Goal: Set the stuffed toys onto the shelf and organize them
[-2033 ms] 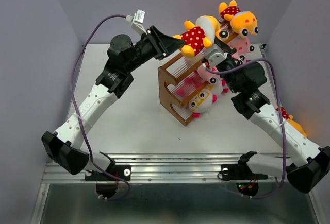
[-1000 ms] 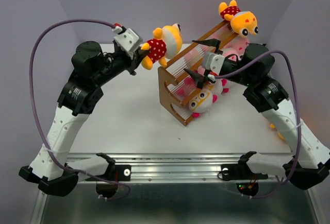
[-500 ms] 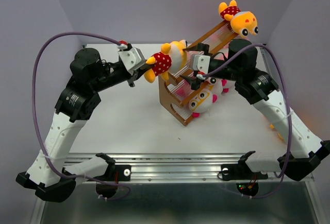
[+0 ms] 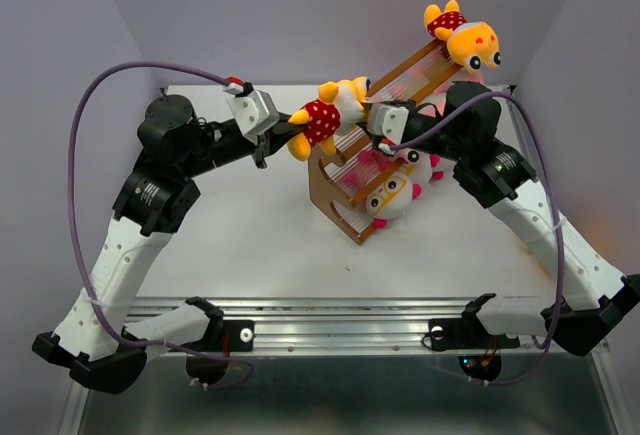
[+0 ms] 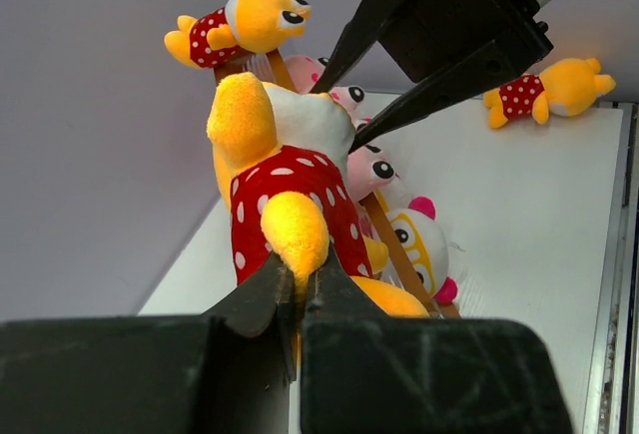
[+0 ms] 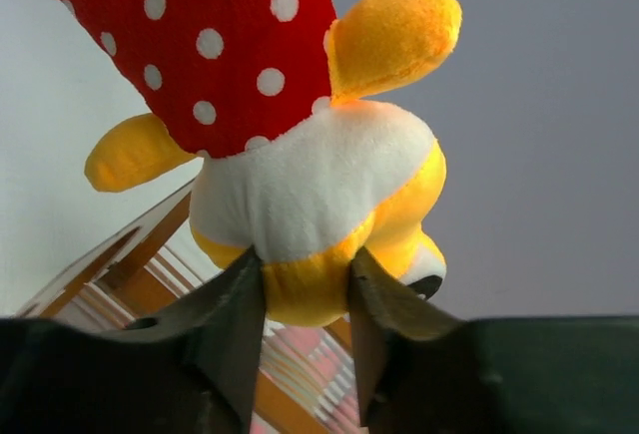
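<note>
Fingertips of the left gripper (image 5: 298,279) pinch a leg of the polka-dot toy (image 4: 325,115) — upper centre, above the shelf (image 4: 335,177) — while the right gripper (image 6: 305,274) squeezes its head; seemingly a handover, so left should release next.

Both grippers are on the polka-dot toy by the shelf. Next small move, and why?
Probably open the left gripper. It pinches a limb of the polka-dot toy while the right gripper squeezes the head, near the top of the shelf. Letting go should leave the right arm free to place it.
</note>
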